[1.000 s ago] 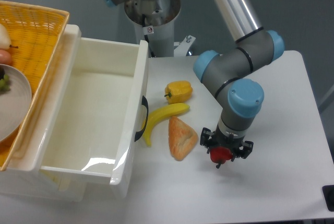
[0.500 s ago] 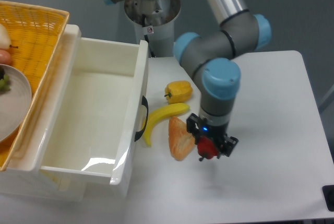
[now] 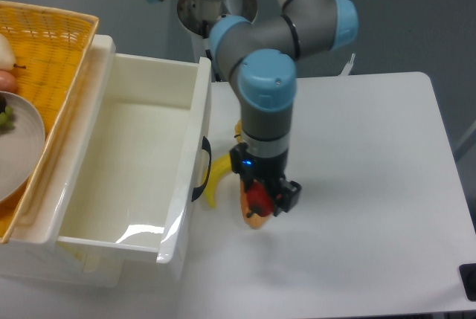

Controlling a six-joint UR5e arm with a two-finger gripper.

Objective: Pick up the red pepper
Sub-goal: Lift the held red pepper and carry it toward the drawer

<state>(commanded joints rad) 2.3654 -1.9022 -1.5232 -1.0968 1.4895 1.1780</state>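
Aloft, the gripper clamps the red pepper above the bread wedge.

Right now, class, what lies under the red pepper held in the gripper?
Under the red pepper, part of the orange bread wedge shows. The gripper and arm cover the rest.

Gripper low center of frame, jaws closed around the red pepper, pepper lifted off the white table. Directly under/behind it the orange bread wedge, mostly hidden by gripper. Banana just left of gripper, curving down beside the black handle of the open white drawer filling left-center. Yellow pepper almost fully hidden behind the arm's wrist. Yellow wicker basket at upper left, gray plate at left edge
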